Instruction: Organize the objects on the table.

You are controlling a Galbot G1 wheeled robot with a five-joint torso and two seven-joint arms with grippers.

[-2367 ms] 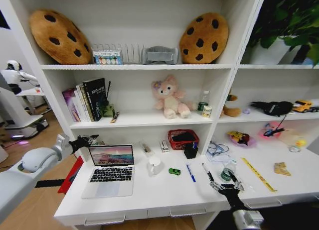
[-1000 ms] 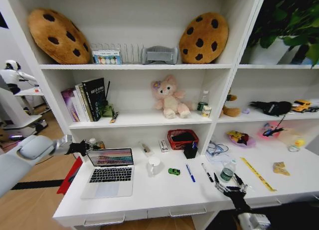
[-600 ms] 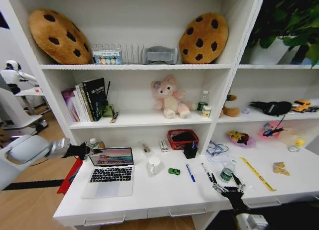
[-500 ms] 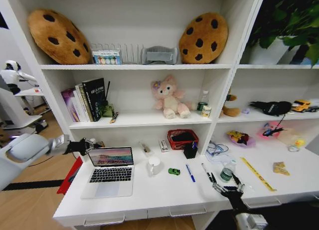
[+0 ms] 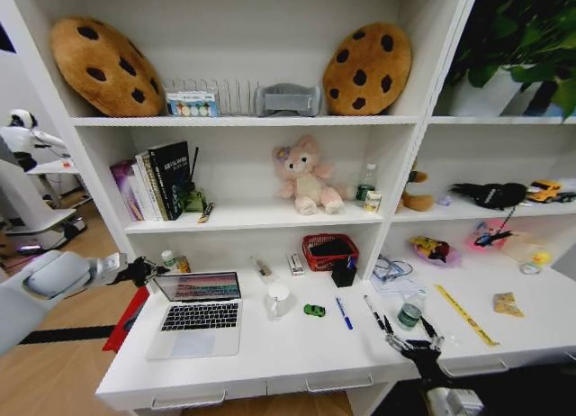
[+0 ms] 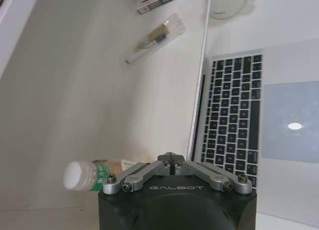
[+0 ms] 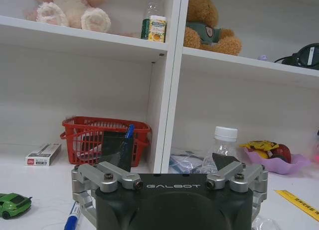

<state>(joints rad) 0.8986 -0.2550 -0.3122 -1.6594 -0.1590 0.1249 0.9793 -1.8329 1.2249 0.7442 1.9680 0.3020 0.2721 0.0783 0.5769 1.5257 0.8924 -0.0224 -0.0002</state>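
The silver laptop [image 5: 194, 315] lies open at the left of the white table [image 5: 279, 357]. My left gripper [image 5: 144, 272] hangs shut just off the lid's top left corner, and the lid's edge [image 6: 198, 110] runs up beside it. A small green-labelled bottle [image 6: 85, 175] stands close behind it. The green toy car [image 5: 314, 310], blue pen [image 5: 344, 312] and black pen [image 5: 373, 312] lie in the middle. The black pen cup [image 5: 344, 274] stands further back. My right gripper [image 5: 414, 344] is open low at the front edge, just before a clear bottle [image 7: 223, 149].
A white mug [image 5: 279, 299] stands right of the laptop. A red basket [image 5: 329, 250] and a small box [image 7: 43, 154] sit by the back wall. A shelf upright [image 5: 389, 245] splits the desk. A yellow ruler [image 5: 463, 315] and toys lie to the right.
My left gripper has sunk a little and pulled back leftward beside the laptop. The laptop's lid leans slightly lower. The right gripper has edged a bit to the right.
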